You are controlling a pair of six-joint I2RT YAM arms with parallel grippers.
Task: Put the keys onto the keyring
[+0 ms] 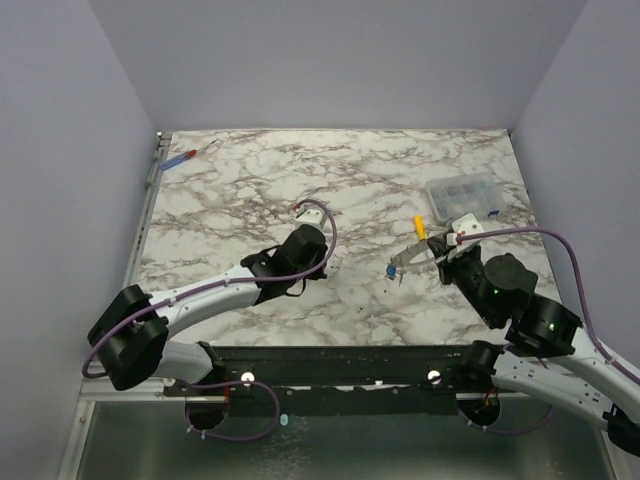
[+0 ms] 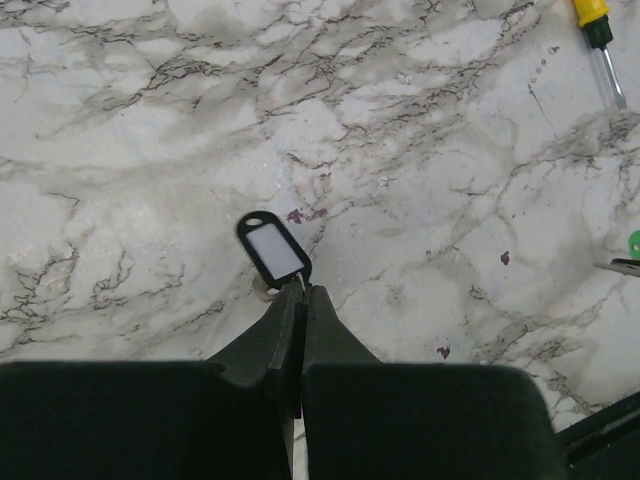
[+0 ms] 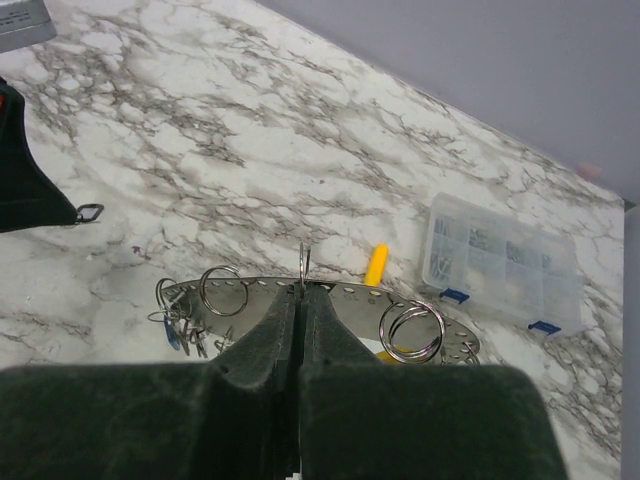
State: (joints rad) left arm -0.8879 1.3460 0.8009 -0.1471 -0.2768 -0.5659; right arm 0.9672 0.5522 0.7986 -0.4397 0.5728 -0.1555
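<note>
My right gripper [image 3: 302, 292] is shut on a small split ring standing on the rim of the keyring [image 3: 340, 300], a large silver oval loop with small holes, held above the table [image 1: 250, 190]. Several small rings hang on it, and a blue-capped key [image 3: 172, 335] hangs at its left end. In the top view the right gripper [image 1: 438, 252] holds the keyring [image 1: 408, 258] right of centre. My left gripper [image 2: 300, 292] is shut on the little ring of a black key tag [image 2: 272, 247] with a white label, low over the table. A green key cap [image 2: 632, 243] shows at the right edge.
A yellow-handled screwdriver [image 1: 419, 226] lies just behind the keyring. A clear compartment box [image 1: 460, 195] stands at the back right. A red-and-blue screwdriver [image 1: 180, 158] lies at the far left corner. The left gripper [image 1: 310, 240] is mid-table, left of the keyring.
</note>
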